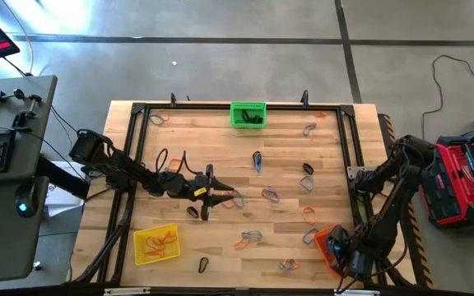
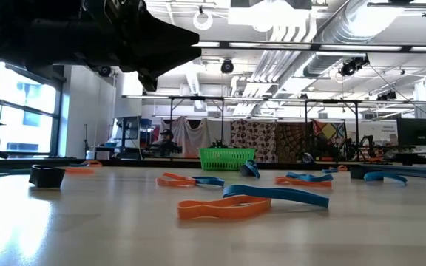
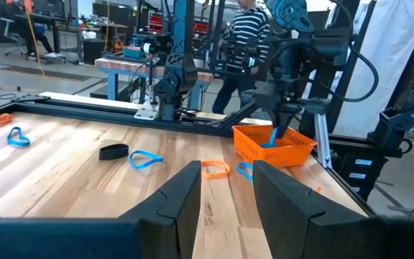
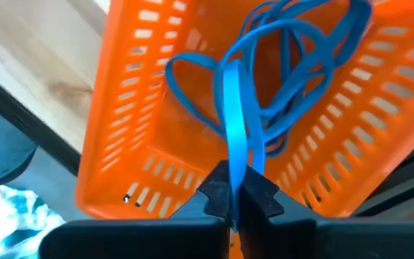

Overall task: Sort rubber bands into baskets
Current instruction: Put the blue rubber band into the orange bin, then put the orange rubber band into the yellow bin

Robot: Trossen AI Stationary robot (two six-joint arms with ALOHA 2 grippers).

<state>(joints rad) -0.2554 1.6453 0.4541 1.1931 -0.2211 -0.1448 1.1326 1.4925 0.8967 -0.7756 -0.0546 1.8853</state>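
Right gripper (image 4: 236, 198), fingers pressed together, pinches a flat blue rubber band (image 4: 234, 122) over the orange mesh basket (image 4: 142, 108) at five o'clock. Left gripper (image 3: 225, 191), fingers spread and empty, hovers over the wooden table (image 1: 220, 131) near centre.

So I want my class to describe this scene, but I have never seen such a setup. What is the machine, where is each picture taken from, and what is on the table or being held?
Two dark robot arms work at a wooden table. One picture looks straight down, one looks level across the tabletop, and one comes from each arm's wrist. Scattered rubber bands in orange, blue and black lie about, with a green basket, a yellow basket and an orange basket. The right gripper is shut on a blue rubber band over the orange basket, which already holds blue bands. The left gripper is open over the middle of the table, holding nothing.
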